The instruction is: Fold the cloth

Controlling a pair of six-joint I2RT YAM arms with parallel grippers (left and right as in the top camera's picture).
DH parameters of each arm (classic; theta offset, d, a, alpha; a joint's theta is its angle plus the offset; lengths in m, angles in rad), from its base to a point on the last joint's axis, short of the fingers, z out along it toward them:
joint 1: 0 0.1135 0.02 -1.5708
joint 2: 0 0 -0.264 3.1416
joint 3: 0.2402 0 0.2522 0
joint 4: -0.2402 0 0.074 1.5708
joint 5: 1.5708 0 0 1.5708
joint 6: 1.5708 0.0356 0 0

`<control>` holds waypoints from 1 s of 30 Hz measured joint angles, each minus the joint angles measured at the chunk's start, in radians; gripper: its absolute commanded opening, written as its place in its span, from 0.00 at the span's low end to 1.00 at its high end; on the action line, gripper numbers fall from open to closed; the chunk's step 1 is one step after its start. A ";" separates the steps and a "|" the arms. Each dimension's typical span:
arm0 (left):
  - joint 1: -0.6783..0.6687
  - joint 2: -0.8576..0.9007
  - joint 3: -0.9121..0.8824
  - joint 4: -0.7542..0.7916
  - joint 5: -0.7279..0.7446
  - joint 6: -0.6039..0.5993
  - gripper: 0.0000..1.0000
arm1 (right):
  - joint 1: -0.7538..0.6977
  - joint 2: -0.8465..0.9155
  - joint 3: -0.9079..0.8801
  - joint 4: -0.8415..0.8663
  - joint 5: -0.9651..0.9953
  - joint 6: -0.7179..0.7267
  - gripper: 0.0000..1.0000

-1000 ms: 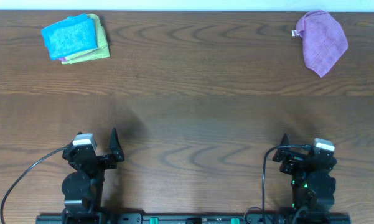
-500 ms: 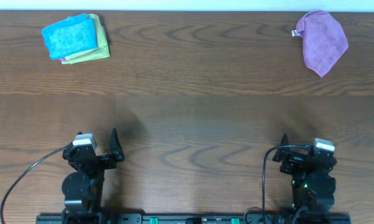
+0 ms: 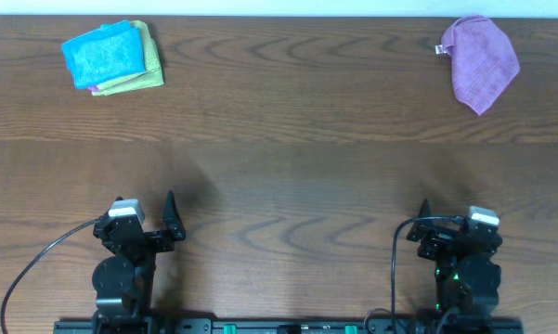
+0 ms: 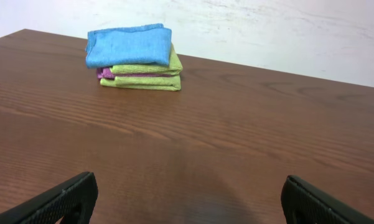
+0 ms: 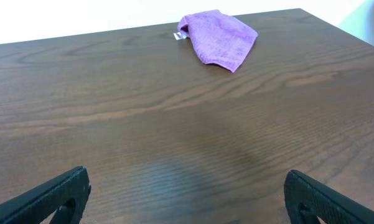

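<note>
The purple cloth (image 3: 483, 60) lies crumpled, roughly folded over itself, at the far right corner of the table, its small white tag (image 3: 439, 49) on its left edge. The right wrist view has the cloth (image 5: 221, 37) far ahead, slightly right of centre. My right gripper (image 3: 450, 227) rests at the near right edge, open and holding nothing, well short of the cloth. The black fingertips (image 5: 56, 193) stand wide apart in its own view. My left gripper (image 3: 147, 218) sits at the near left, also open with nothing between its fingers (image 4: 62, 199).
A stack of folded cloths (image 3: 111, 56) sits at the far left corner: bright blue (image 4: 129, 45) on top, yellow-green (image 4: 143, 81) beneath, with a thin purple layer (image 4: 106, 73) between. The wooden table (image 3: 279, 167) ends at a white wall behind. A cable (image 3: 37, 260) loops beside the left arm.
</note>
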 measured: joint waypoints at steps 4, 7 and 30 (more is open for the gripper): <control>0.000 0.000 0.000 0.000 0.000 0.000 0.95 | 0.000 0.000 -0.007 0.166 -0.012 0.000 0.99; 0.000 0.000 0.000 0.002 0.000 0.000 0.95 | 0.000 0.000 -0.007 0.343 -0.026 0.000 0.99; 0.000 0.000 -0.002 0.005 0.000 0.000 0.95 | -0.119 1.468 0.602 0.858 -0.073 -0.003 0.99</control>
